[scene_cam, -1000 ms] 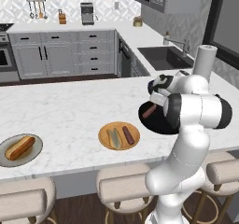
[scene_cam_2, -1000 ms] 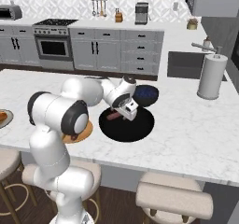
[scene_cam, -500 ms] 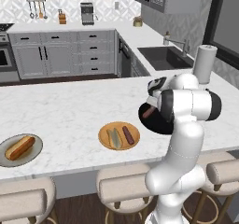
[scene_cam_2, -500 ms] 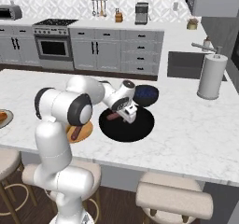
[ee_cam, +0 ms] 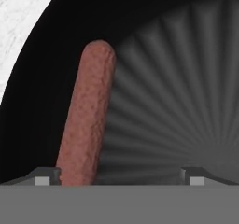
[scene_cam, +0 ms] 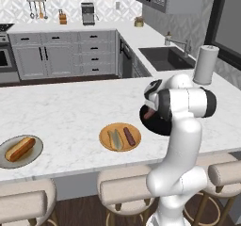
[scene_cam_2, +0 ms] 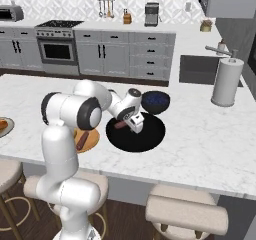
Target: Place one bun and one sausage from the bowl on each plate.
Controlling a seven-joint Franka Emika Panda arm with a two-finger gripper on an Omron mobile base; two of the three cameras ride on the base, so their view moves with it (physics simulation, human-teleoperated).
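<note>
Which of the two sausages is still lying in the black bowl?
The sausage right under the open gripper lies in the black bowl. The other sausage lies beside a bun on the orange plate.

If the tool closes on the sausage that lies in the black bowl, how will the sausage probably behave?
The sausage is a bumpy round cylinder, so it could roll sideways on the bowl's sloping ribbed wall. It lies near one fingertip of the open tool, off centre, so closing may push it first. It looks straight, probably fairly stiff.
</note>
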